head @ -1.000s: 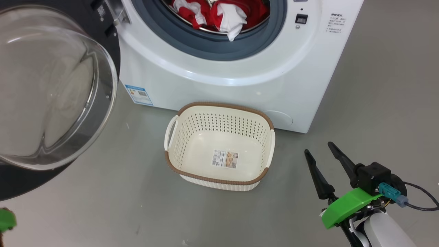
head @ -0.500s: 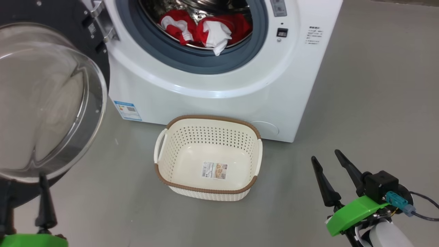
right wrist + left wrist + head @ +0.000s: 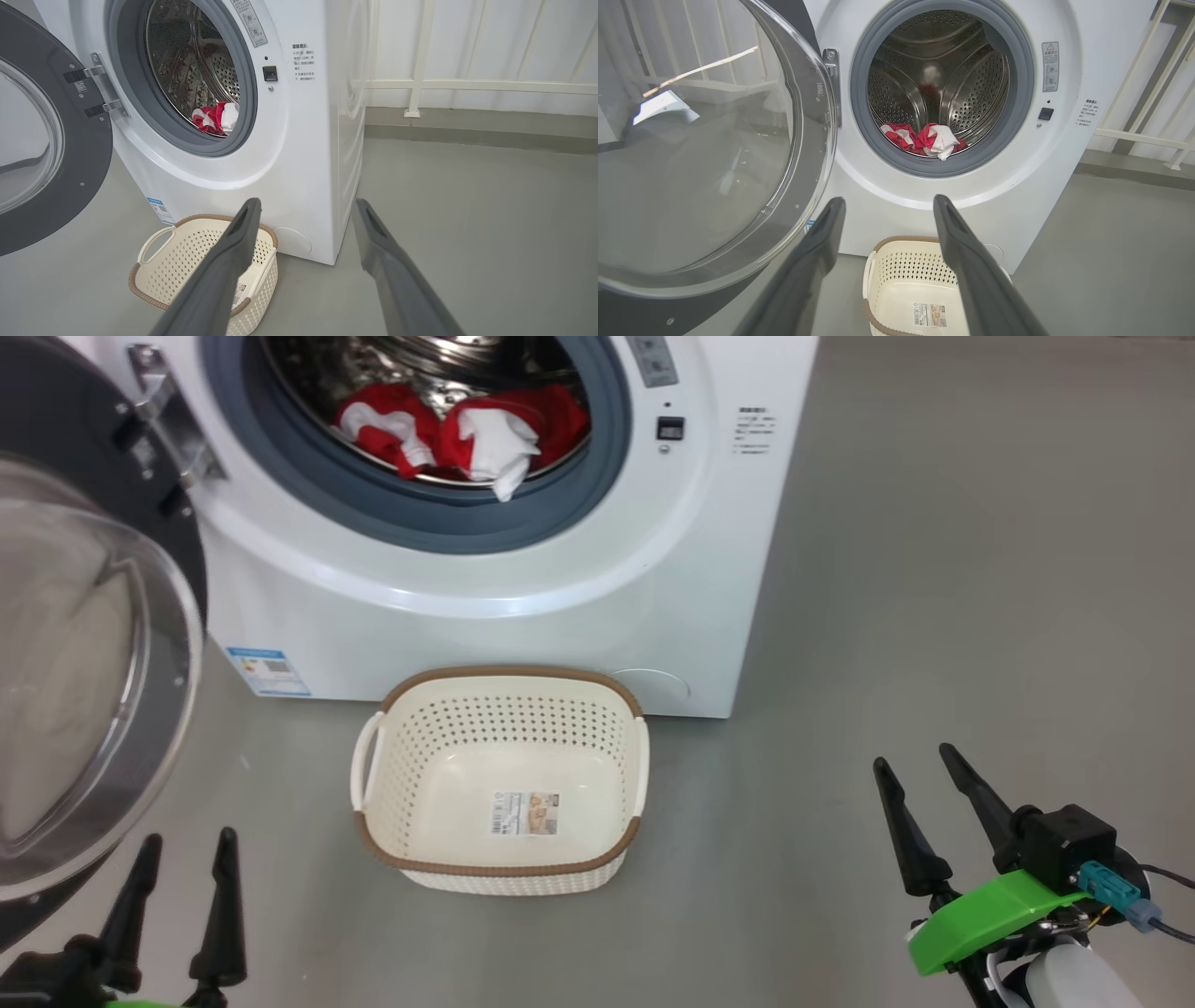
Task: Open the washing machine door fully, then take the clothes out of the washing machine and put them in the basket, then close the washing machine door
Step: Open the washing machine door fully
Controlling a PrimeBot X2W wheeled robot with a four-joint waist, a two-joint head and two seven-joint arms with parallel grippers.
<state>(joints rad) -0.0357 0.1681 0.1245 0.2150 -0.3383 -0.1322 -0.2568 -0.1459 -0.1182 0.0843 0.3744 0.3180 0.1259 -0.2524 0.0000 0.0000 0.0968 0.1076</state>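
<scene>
Two long-fingered grippers hang spread and empty before the machine as we turn to unloading: our left gripper (image 3: 187,842), barely in the head view a second ago, has just sprung open and now stands with dark fingers parted at the near left, just beside the swung-out washing machine door (image 3: 700,154), while our right gripper (image 3: 911,758) stays released at the near right, well apart from everything. Our head camera has shifted too, so the scene sits differently in its frame; we read that as the camera's move, not the things'. We judge the first step done: the door, a glossy black ring around a bulging clear glass bowl, hangs wide on its metal hinge (image 3: 173,420) at the left of the white washing machine (image 3: 523,588), leaving the mouth unobstructed. The clothes (image 3: 457,429), soft bright red fabric with white trim, lie crumpled at the near lip of the perforated steel drum (image 3: 971,70), one white fold drooping toward the grey rubber gasket (image 3: 420,527). The basket (image 3: 509,674), a cream perforated plastic tub with a brown woven-look rim and a paper label (image 3: 526,812) on its bottom, waits empty on the smooth grey floor (image 3: 887,569), just in front of the machine and below its opening. Next, we judge, comes a reach into the drum.
</scene>
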